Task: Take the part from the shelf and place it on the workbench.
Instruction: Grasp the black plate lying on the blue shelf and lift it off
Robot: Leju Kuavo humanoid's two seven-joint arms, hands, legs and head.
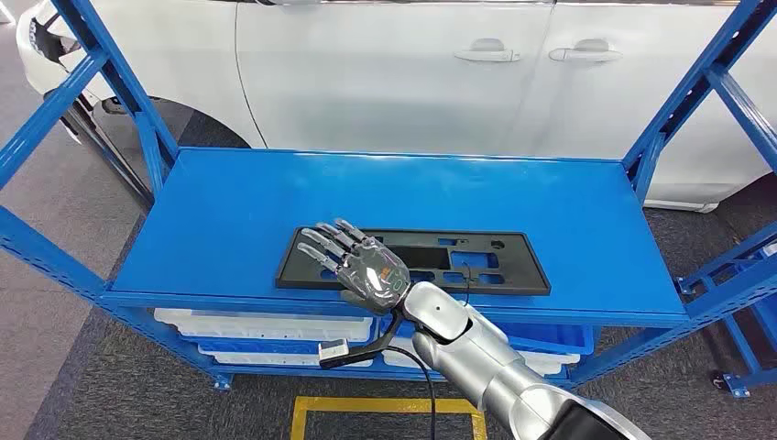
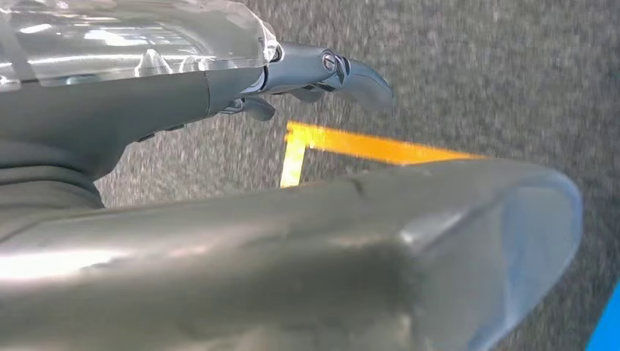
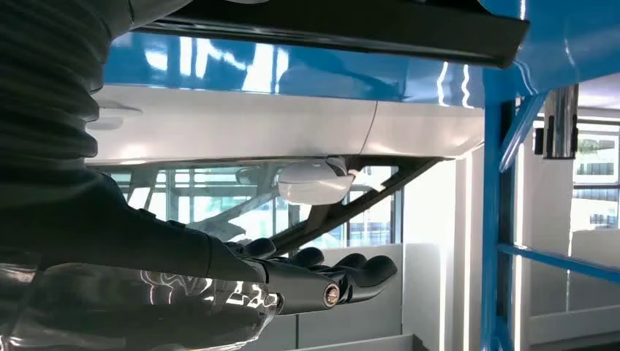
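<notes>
Reaching: right robot hand (image 1: 357,264) hovered over part (image 1: 476,266) on shelf (image 1: 229,211), fingers spread, nothing gripped
Remaining: grasp, lift, carry to counter

part (image 1: 476,261) blk | shelf (image 1: 229,211) blue | car (image 1: 385,73) wht | floor tape (image 1: 385,405) ylw | bins (image 1: 247,327) wht
</notes>
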